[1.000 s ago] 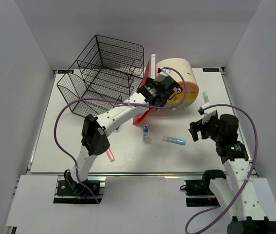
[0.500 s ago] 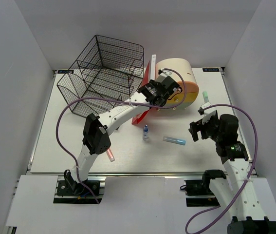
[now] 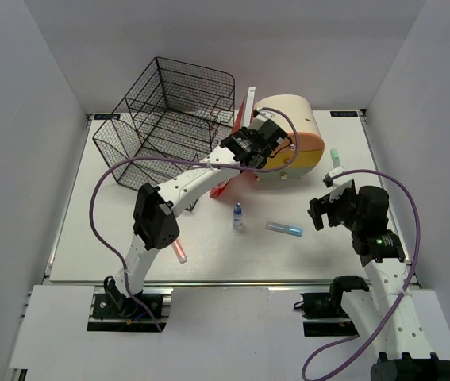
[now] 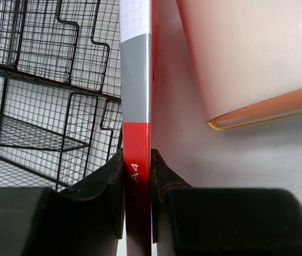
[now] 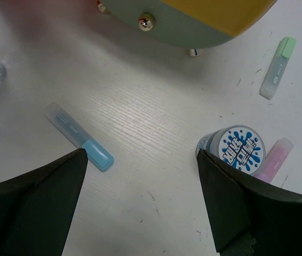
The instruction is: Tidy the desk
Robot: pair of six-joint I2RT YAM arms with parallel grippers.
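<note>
— What's the biggest thing here?

— The desk (image 3: 98, 246): a flat, matte white rectangle that fills the floor of the overhead view. It lies level and looks wider than it is deep, so its long axis runs left to right, with the arms' bases along its near edge.

— And on it?

— At the far left is a tiered tray (image 3: 169, 119) of thin black wire mesh, open and boxy. Just beside it to the right is a round beige drawer unit (image 3: 292, 131), smooth and glossy, with a yellow and grey-green face and a small brass knob (image 5: 146, 21).

— What is between those two?

— A thin, stiff red folder (image 4: 136, 133) standing on edge. Its spine is red low down, then a grey band, then white.

— How are the left fingers set?

— The left gripper (image 4: 137, 176) is pinched narrow on the red part of that spine, with a black finger (image 4: 108, 178) pressed against each side.

— And the right?

— The right gripper (image 5: 140, 202) is spread wide and holds nothing. It hangs above the desk's right side, touching nothing.

— What are the small items?

— Under it stands a round can (image 5: 236, 146) with a blue splash label on its lid, and a pink highlighter (image 5: 273, 157) lies against the can. A blue highlighter (image 5: 79, 136) lies at a slant nearby. A green highlighter (image 5: 277, 74) lies further off, and a tiny clear bottle (image 3: 238, 215) stands near the middle.
</note>
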